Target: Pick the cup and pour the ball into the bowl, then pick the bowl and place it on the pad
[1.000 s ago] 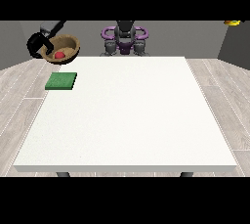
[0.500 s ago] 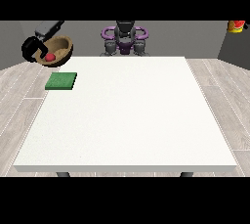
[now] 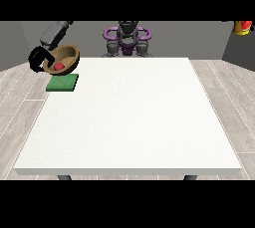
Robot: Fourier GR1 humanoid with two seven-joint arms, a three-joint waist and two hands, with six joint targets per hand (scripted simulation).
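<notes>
A brown wooden bowl (image 3: 66, 56) hangs tilted in the air just above and behind the green pad (image 3: 63, 82), which lies flat at the table's far left. A red ball (image 3: 59, 66) rests inside the bowl. The black hand at the view's left (image 3: 38, 59) is curled round the bowl's left rim, and its grey arm reaches down from the top. A red and yellow object (image 3: 242, 27), possibly the cup, shows at the top right edge, beyond the table. Bits of a black hand show at the view's top right.
The large white table (image 3: 129, 117) fills the middle of the view. The robot's torso (image 3: 127, 38) stands behind its far edge. Grey plank floor surrounds the table.
The bowl, held by the hand, swung left and tipped, then came back right and lower, close over the pad. The red and yellow object at the top right drifted slightly down and right.
</notes>
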